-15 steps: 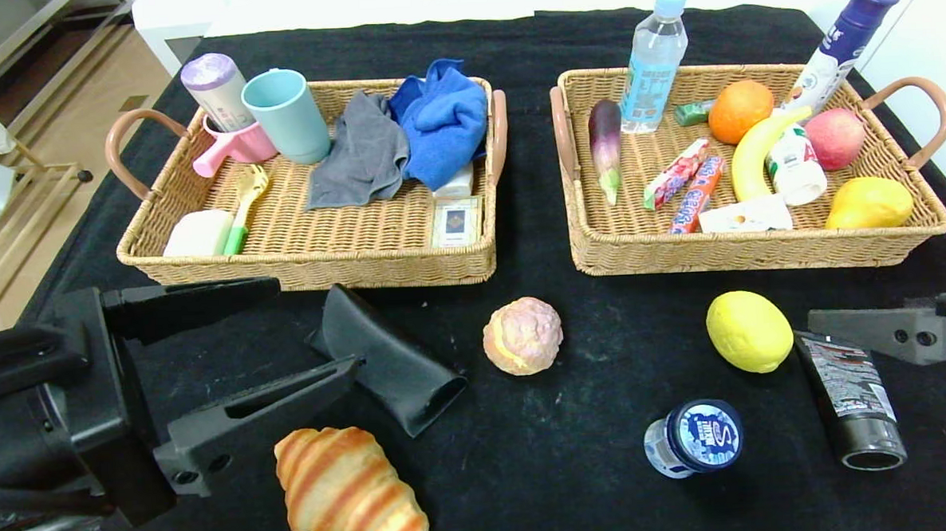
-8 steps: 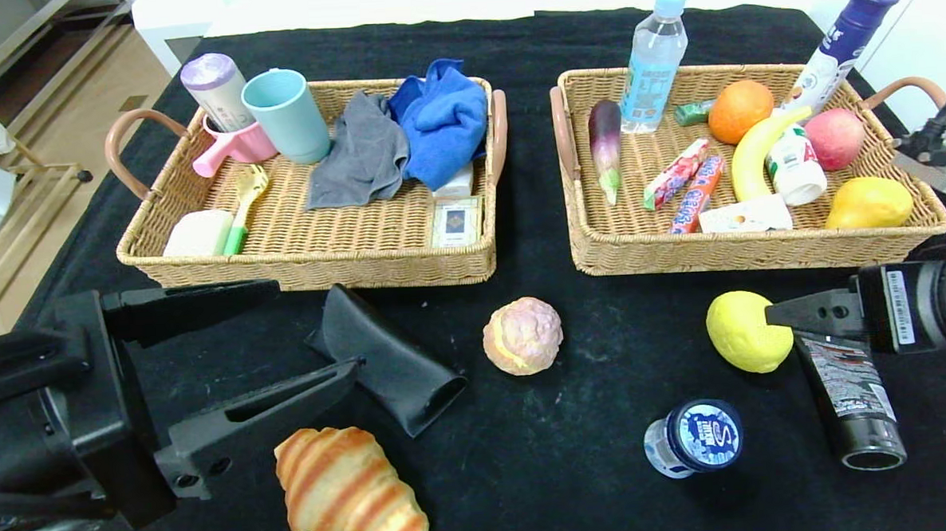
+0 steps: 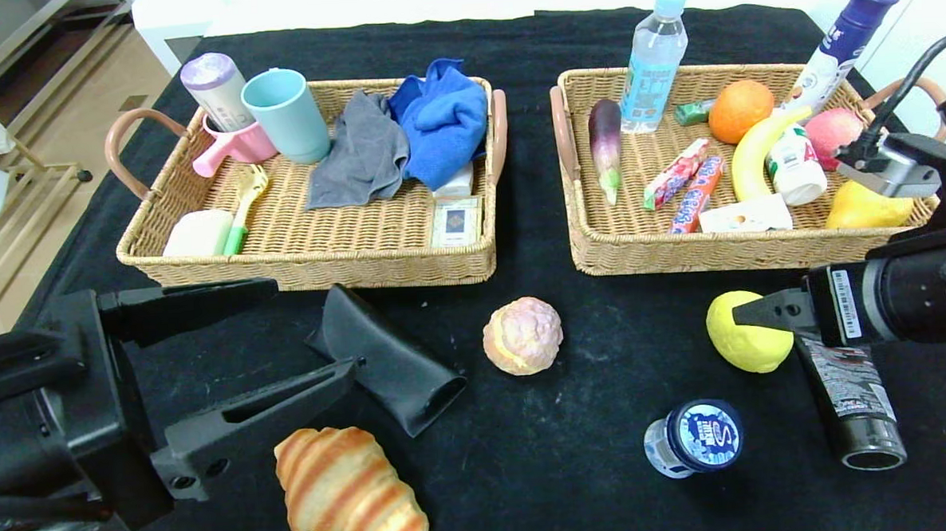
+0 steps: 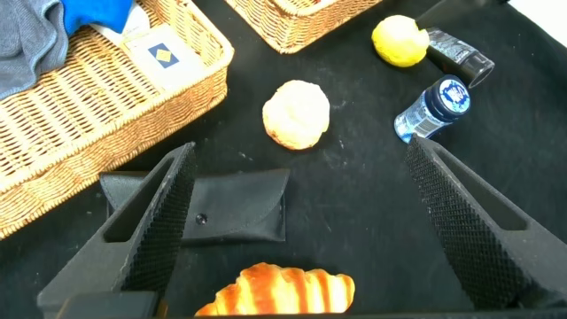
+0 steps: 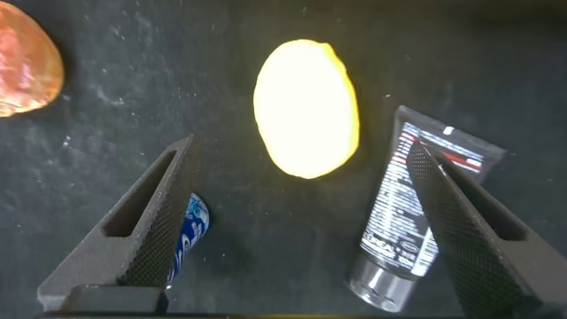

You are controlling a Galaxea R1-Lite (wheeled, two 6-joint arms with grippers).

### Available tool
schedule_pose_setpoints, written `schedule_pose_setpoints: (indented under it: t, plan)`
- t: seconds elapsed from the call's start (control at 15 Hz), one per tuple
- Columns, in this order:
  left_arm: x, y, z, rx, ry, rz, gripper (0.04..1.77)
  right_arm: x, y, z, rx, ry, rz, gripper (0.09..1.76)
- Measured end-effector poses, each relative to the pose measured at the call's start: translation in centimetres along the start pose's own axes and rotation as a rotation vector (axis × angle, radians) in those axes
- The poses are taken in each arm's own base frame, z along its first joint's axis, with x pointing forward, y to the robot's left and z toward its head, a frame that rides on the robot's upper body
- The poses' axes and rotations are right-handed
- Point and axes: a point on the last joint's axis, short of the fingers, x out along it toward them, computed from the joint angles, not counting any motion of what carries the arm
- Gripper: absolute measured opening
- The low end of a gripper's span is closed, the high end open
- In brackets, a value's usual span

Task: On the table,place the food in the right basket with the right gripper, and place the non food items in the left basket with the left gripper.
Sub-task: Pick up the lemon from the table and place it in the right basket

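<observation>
On the black table [image 3: 577, 452] lie a croissant [image 3: 347, 489], a cream puff [image 3: 522, 335], a lemon [image 3: 747, 332], a small blue-lidded bottle [image 3: 694, 438], a black glasses case [image 3: 389, 357] and a black tube [image 3: 854, 392]. My left gripper [image 3: 316, 327] hangs open at the front left, and the glasses case [image 4: 204, 206] lies beside one of its fingers [image 4: 159, 221]. My right gripper [image 3: 751, 315] is open above the lemon [image 5: 306, 106], with the tube [image 5: 416, 221] under one finger and the bottle [image 5: 190, 230] by the other.
The left basket [image 3: 305, 269] holds cloths, cups and small items. The right basket [image 3: 752, 249] holds fruit, snacks and bottles, and my right arm's wrist overlaps its right end. Both baskets stand just behind the loose items.
My right arm has come in from the right edge and moved left until its fingers reach over the lemon. The left arm and the objects have not moved.
</observation>
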Motion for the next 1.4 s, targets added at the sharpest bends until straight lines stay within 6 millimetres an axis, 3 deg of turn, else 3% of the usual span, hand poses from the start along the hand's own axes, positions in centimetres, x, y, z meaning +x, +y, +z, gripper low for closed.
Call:
schedule_pose_setpoints:
  t: [0.87,1.4]
  plan:
    - [0.0,0.0,-0.1,0.004,0.004,-0.002,1.72,4.3,0.5,0.5,0.010,0.123,-0.053,1.71]
    - [-0.3,-0.1,0.0,0.007,-0.003,-0.002,1.72,6.0,0.6,0.6,0.011,0.154,-0.068,1.71]
